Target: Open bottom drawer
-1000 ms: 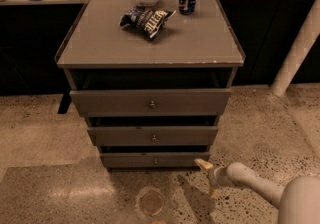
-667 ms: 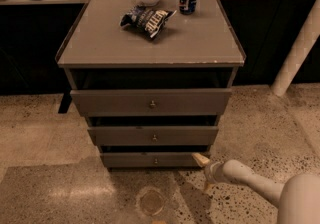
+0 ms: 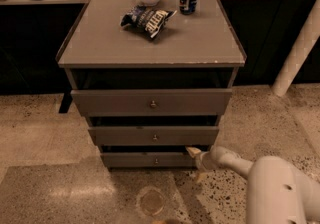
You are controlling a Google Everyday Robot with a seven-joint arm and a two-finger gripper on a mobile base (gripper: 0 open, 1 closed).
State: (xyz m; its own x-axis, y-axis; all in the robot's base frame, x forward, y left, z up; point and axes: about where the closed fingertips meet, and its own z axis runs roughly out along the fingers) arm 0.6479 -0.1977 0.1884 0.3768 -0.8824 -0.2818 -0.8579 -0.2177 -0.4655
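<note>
Camera view: the pale robot gripper (image 3: 194, 153) is at the top right corner of the narrow grey bottom drawer (image 3: 130, 160), well apart from its small round metal knob (image 3: 156, 160). The gripper is spread. A pull from there could slip off the edge or jam the drawer crooked.

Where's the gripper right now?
In the camera view, the gripper sits low at the right end of the bottom drawer, right of its knob and just below the middle drawer.

Cream claw (image 3: 193, 153) at right end of grey bottom drawer (image 3: 130, 160); speckled floor (image 3: 45, 133).
</note>
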